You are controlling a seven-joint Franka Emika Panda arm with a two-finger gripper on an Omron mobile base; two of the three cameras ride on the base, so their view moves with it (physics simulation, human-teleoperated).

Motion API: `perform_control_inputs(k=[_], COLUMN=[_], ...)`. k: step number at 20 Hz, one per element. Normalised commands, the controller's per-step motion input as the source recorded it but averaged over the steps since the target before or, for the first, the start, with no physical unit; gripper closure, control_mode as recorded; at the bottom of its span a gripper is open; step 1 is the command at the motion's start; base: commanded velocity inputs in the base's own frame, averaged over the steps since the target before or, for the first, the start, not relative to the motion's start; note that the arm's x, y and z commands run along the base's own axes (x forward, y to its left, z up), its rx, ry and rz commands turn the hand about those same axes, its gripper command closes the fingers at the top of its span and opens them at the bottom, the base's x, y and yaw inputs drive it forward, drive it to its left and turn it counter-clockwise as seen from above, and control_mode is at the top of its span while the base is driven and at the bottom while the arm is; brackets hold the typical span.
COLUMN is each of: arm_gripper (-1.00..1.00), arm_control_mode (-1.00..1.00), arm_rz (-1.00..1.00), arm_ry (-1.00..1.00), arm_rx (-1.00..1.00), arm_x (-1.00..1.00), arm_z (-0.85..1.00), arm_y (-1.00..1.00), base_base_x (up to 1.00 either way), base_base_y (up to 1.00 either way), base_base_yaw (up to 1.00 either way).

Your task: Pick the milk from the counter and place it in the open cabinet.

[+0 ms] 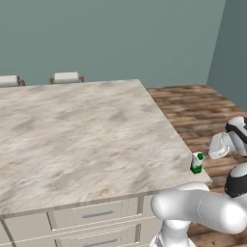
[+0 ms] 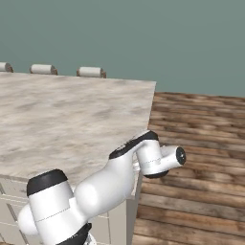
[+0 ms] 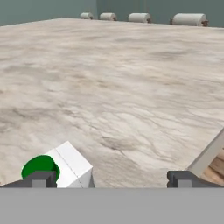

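The gripper (image 3: pixel 111 179) stands wide open with nothing between its two dark fingertips, which show well apart at the bottom of the hand view. Just at the left fingertip, partly behind it, is the milk carton (image 3: pixel 61 168), white with its green cap facing the camera; whether finger and carton touch cannot be told. In the left base view the milk carton (image 1: pixel 197 163) stands upright at the near right corner of the counter (image 1: pixel 82 135), just beside the white hand. Beyond the hand the marble counter top stretches away bare. At its far edge stand pale chair backs (image 3: pixel 189 19) in a row, before a grey-green wall (image 1: pixel 120 34).
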Motion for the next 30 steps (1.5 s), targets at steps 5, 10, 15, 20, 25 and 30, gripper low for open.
perform_control_inputs(k=[5, 10, 15, 20, 25, 30], arm_gripper=[-1.0, -1.0, -1.0, -1.0, -1.0, -1.0], arm_control_mode=[-1.0, -1.0, -1.0, -1.0, -1.0, -1.0], arm_rz=[0.03, 0.03, 0.07, 0.06, 0.0, 0.01], arm_ry=[0.0, 0.05, 0.08, 0.01, 0.0, 0.0], arm_rx=[0.01, 0.0, 0.0, 0.0, 0.03, 0.0], arm_x=[0.02, 0.0, -0.01, 0.03, 0.17, -0.11], arm_z=[0.0, 0.0, 0.05, 0.29, 0.39, -0.01], arm_y=[0.01, 0.07, 0.16, 0.15, 0.0, 0.01], base_base_x=[0.0, 0.0, 0.0, 0.0, 0.0, 0.0], base_base_y=[0.0, 0.0, 0.0, 0.0, 0.0, 0.0], base_base_yaw=[0.0, 0.0, 0.0, 0.0, 0.0, 0.0])
